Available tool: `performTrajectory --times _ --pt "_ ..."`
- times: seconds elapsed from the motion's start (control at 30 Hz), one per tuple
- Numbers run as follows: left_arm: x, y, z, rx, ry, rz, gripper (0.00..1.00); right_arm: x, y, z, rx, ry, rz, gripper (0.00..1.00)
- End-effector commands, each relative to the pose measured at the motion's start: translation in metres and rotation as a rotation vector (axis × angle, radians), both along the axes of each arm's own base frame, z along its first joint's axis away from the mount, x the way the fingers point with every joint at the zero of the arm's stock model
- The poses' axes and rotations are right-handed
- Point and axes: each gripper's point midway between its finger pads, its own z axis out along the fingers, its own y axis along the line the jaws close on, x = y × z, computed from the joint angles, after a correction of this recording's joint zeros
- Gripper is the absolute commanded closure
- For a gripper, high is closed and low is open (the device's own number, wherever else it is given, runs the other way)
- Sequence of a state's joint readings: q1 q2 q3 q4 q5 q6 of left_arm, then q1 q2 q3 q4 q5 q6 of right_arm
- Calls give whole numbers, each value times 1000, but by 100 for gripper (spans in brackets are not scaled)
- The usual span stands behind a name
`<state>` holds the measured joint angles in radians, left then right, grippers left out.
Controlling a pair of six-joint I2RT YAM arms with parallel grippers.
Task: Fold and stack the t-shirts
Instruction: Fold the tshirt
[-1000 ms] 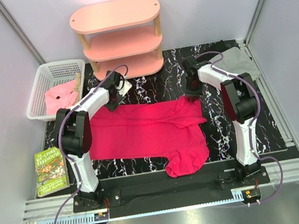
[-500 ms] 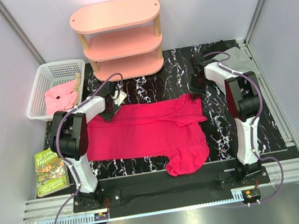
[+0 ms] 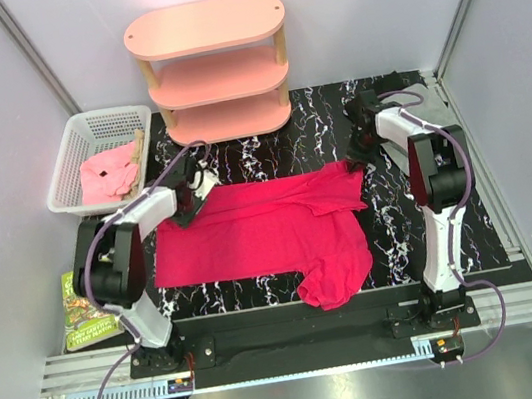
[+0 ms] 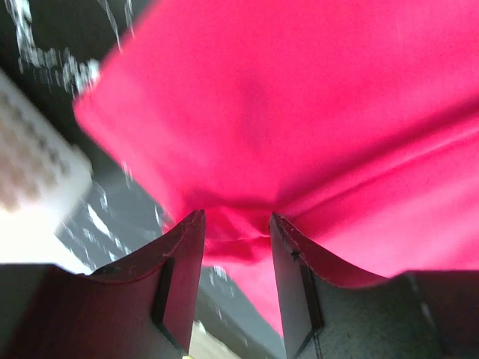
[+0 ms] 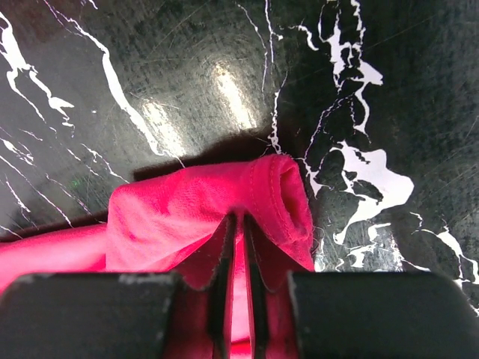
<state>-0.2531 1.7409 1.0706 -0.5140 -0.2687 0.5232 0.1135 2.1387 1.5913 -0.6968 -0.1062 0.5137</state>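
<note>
On your marble table [image 3: 280, 157] | red t-shirt [image 3: 261, 231] spread | left gripper [image 4: 236, 224] jaws part-open, over its far-left corner | right gripper [image 5: 238, 224] jaws nearly together, pinching far-right edge

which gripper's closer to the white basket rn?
Left. The left gripper is at the far-left corner of the red t-shirt, just right of the white basket. The right gripper is at the shirt's far-right corner, across the table.

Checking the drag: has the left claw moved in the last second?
Yes. The left claw, over the red t-shirt, has pulled away from the pink shelf, nearer and leftward.
</note>
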Motion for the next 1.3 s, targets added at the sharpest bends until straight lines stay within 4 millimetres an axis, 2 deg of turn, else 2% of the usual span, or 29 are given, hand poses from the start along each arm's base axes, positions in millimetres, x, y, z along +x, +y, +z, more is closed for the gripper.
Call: performTrajectory --times 0.0,0.03,0.07,0.17,0.2,0.23,0.27,0.3,0.33,0.4,0.43,0.5,0.53,0.63,0.7,0.8,0.93,0.97,1.07,1.1,1.2,1.23,1.27 --pt "-24 1 42 -60 -66 -16 54 4 -19 6 -82 -34 -36 85" --pt "-29 0 44 -70 -71 -22 54 7 -20 14 -85 -53 -38 85" --pt "-29 -2 54 -92 -101 -26 54 10 -17 30 -86 -91 -37 85" --pt "-14 -10 75 -140 -165 -3 53 19 -1 61 -86 -171 -27 85" --pt "-1 -15 89 -160 -203 -2 53 23 6 72 -82 -198 -17 85" --pt "4 -18 91 -172 -206 -1 53 25 16 78 -77 -214 0 85" --pt "11 -21 84 -176 -186 9 53 24 29 81 -73 -221 27 85" --pt "22 -24 91 -183 -203 10 53 26 37 89 -63 -232 43 85" --pt "29 -25 75 -168 -162 17 53 25 43 89 -59 -232 55 85" --pt "45 -30 71 -177 -156 27 54 23 55 86 -53 -224 78 85" --pt "50 -33 53 -166 -114 30 55 22 56 83 -53 -217 80 86" --pt "63 -39 50 -169 -109 36 56 17 59 73 -54 -192 88 86" --pt "62 -44 37 -151 -67 28 57 14 60 71 -56 -186 92 87" --pt "69 -64 33 -139 -64 -18 57 2 59 65 -79 -165 104 87" --pt "73 -75 34 -128 -68 -42 57 -9 50 63 -114 -157 100 87" --pt "72 -90 21 -116 -35 -73 57 -28 41 62 -133 -144 97 86" --pt "66 -81 6 -80 2 -66 57 -51 46 58 -73 -120 102 85" --pt "59 -78 0 -75 24 -66 58 -58 51 55 -39 -110 110 84" --pt "48 -74 -1 -89 29 -65 58 -60 57 55 -19 -110 130 84" --pt "46 -73 4 -97 17 -66 58 -59 57 54 -17 -108 131 84" --pt "37 -70 2 -102 23 -64 58 -51 70 63 8 -133 146 85" --pt "35 -70 1 -105 24 -60 58 -49 77 58 12 -123 156 84" --pt "30 -69 -2 -104 36 -57 58 -40 92 68 35 -151 179 84"
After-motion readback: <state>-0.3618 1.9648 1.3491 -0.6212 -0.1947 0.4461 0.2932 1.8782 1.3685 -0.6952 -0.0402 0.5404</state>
